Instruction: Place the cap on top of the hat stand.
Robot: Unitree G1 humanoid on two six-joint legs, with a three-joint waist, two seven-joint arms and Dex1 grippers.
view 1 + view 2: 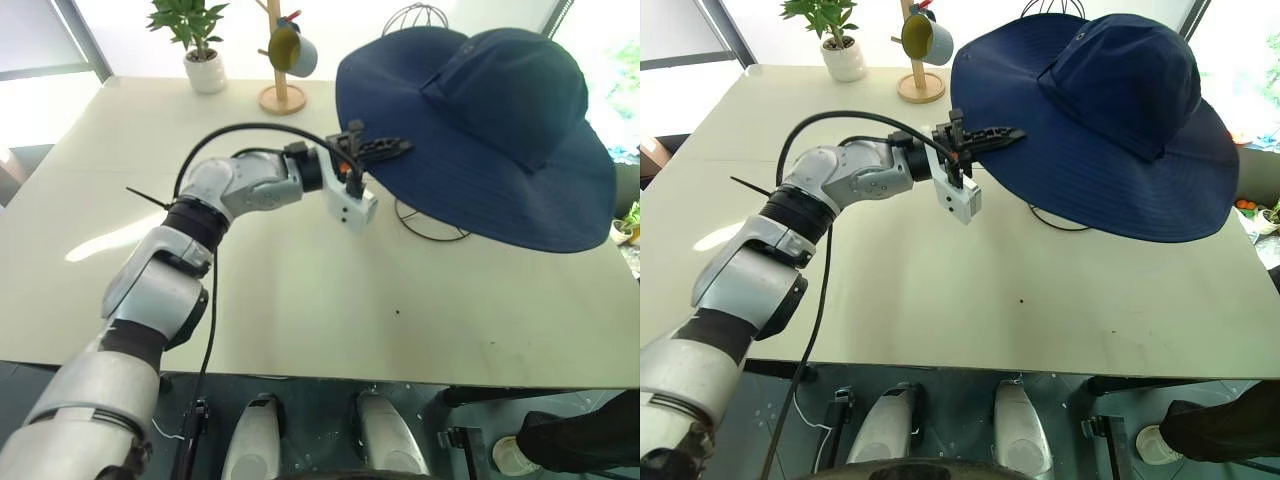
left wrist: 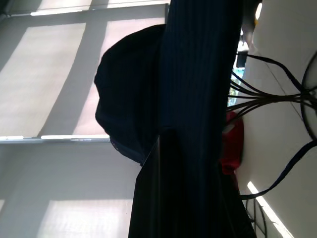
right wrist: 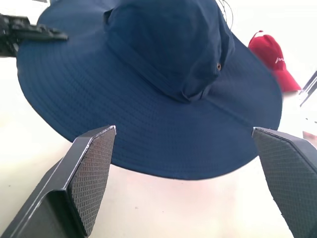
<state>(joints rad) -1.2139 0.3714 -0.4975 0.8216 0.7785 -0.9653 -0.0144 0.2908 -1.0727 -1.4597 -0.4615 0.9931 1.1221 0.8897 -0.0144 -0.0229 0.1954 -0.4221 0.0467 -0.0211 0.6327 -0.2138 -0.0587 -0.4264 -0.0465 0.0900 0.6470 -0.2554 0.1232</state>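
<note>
Floppy ribbed-fabric cap (image 1: pixel 480 130) (navy) over wire hat stand (image 1: pixel 430 222).

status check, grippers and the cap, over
Left gripper shut on cap brim. Right gripper open, off the cap. Cap draped over hat stand, tilted. Nothing in the way.

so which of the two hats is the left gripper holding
The large navy-blue floppy fabric sun hat: the left gripper is shut on its wide brim's edge. The small red baseball cap lies apart on the table behind it, untouched.
</note>
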